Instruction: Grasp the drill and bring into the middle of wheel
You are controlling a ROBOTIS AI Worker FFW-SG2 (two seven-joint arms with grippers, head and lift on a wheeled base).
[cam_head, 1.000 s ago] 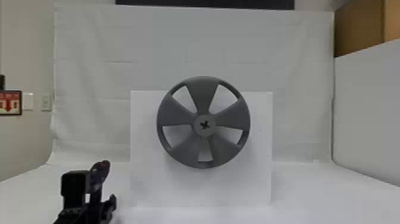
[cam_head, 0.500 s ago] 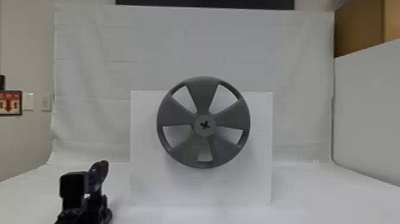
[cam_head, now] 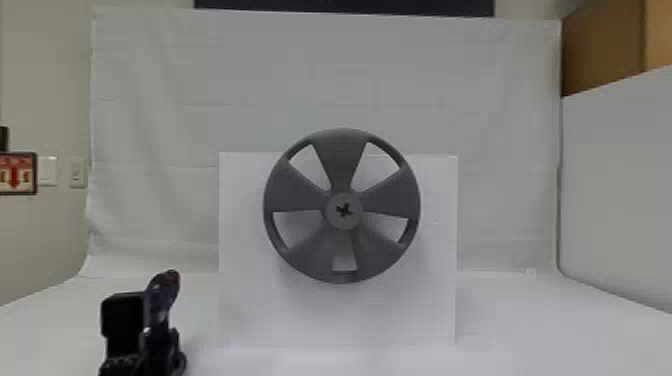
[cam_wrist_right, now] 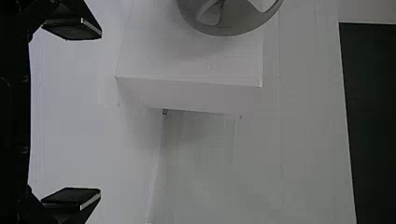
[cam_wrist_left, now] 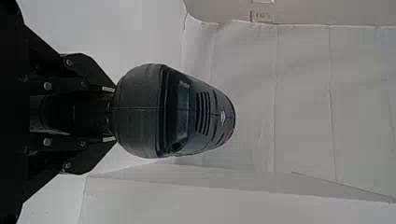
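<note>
Gripping the drill, the left gripper (cam_head: 165, 347) stands at the lower left of the head view, its two black fingers (cam_wrist_left: 95, 67) closed on the handle from opposite sides in the left wrist view. The drill (cam_head: 164, 292) rises out of that grip, its rounded, dark housing uppermost; vent slots and a touch of red show near its top in the left wrist view. It is left of the wheel, well apart from it, and lower than the hub.

Next, toward the middle, a white block (cam_head: 245, 300) stands on the white tabletop (cam_head: 520, 335). In front of the block's face is the grey wheel (cam_head: 342, 160), upright, with broad spokes and openings between them; its upper rim reaches above the block's top edge. At its centre is a round hub (cam_head: 344, 221) with a dark, star-shaped recess. Behind, a pale, creased cloth (cam_head: 375, 70) hangs across the back.

Farther right come a white partition (cam_head: 620, 190) and, above its slanting edge, a brown panel (cam_head: 605, 47). The right gripper (cam_wrist_right: 100, 114) is open, its fingers (cam_wrist_right: 74, 29) set wide apart in the right wrist view.
</note>
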